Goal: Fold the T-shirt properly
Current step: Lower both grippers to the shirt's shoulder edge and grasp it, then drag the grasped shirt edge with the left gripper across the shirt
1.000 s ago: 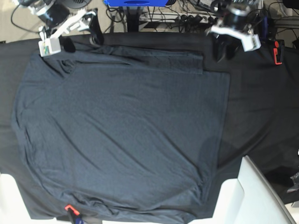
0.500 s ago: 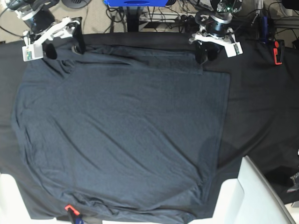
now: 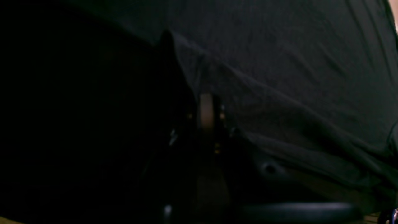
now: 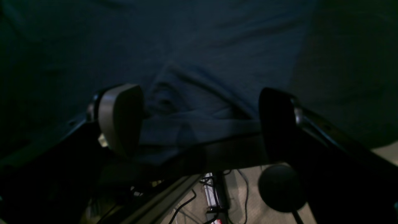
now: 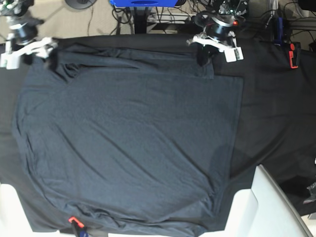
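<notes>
T-shirt point(image 5: 128, 143): spread flat on black tablecloth point(image 5: 276, 113), covers most of table from far edge to near edge; one side already folded in, straight vertical edge toward the base view's right. Faint diagonal wrinkles across body.

L gripper point(image 5: 203, 55): at far edge of table, on folded strip's far corner. Fingers pressed together; in wrist view fabric seems drawn up into them point(image 3: 205, 112), so prob pinching T-shirt, though how much cloth can't tell, too dark.

R gripper point(image 4: 199, 124): at far-left corner in base view, over sleeve/shoulder bunch. Fingers point(image 4: 119, 118) spread wide, hem lies between them, nothing pinched yet.

Step (judged): both arms setting up grab along far edge for next fold; L ready, R not.

Risk 1: L pinch may hold only top layer → the fold opens when lifted, edge goes crooked.

Risk 2: R closes on bunched sleeve, not clean hem → lump gets folded in.

Risk 3: either finger catches tablecloth w/ shirt → cloth drags, whole shirt shifts.

Risk 4: L lifts before R grips → far edge skews, wrinkles deepen.
</notes>
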You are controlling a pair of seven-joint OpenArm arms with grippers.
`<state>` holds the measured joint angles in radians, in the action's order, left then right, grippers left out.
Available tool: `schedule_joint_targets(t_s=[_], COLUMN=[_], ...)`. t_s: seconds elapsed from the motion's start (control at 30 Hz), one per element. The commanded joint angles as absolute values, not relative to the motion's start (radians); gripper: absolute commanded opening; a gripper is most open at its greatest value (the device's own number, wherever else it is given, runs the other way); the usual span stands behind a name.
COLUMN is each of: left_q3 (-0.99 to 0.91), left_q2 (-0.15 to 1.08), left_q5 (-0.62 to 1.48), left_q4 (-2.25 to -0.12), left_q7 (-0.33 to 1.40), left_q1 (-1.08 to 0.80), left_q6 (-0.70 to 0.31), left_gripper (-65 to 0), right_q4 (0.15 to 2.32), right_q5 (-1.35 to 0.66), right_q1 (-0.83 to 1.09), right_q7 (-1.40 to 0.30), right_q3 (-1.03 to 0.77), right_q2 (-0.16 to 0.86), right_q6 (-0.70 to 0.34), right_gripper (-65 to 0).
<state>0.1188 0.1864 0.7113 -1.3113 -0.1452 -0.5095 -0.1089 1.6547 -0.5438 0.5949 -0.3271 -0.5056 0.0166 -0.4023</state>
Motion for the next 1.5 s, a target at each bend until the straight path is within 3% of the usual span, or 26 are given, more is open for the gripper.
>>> schedule_joint_targets(t_s=[0.0,0.13,0.33,0.73,0.8,0.93,1.03,1.23,1.47], left_q3=[0.119,0.119,0.119,0.119,0.119,0.119,0.119,0.119,0.119], left_q2=[0.191,0.193,0.193,0.239,0.243,0.243,0.243,0.243,0.246], left_q5=[0.711,0.711,0.711,0.711,0.711,0.711,0.711,0.710,0.705], left_q4=[-1.319,-1.320,-1.365,-1.465,-1.466,-1.468,-1.468,-1.468,-1.535], left_q7=[-0.139,-0.139,-0.139,-0.139,-0.139,-0.139,-0.139,-0.139,-0.137], left_q1=[-0.518,-0.518,-0.533,-0.561,-0.559,-0.558,-0.558,-0.558,-0.555], left_q6=[-0.111,-0.111,-0.111,-0.111,-0.111,-0.111,-0.111,-0.111,-0.111], left_gripper=[-65.0,-65.0,-65.0,-65.0,-65.0,-65.0,-65.0,-65.0,-65.0], right_q4=[1.647,1.554,1.465,1.457,1.455,1.432,1.397,1.382,1.388], right_q5=[-0.556,-0.556,-0.555,-0.553,-0.552,-0.550,-0.550,-0.550,-0.550], right_q1=[0.584,0.521,0.446,0.432,0.415,0.383,0.360,0.351,0.337], right_q7=[-0.311,-0.317,-0.483,-0.535,-0.558,-0.593,-0.602,-0.602,-0.602], right_q3=[-0.532,-0.593,-0.680,-0.674,-0.674,-0.676,-0.676,-0.676,-0.676], right_q2=[0.024,0.024,0.027,0.024,0.024,0.024,0.025,0.027,0.028], right_q6=[-0.407,-0.407,-0.409,-0.410,-0.410,-0.410,-0.410,-0.410,-0.406], right_gripper=[-12.0,-12.0,-12.2,-13.4,-20.6,-43.4,-53.6,-65.0,-64.8])
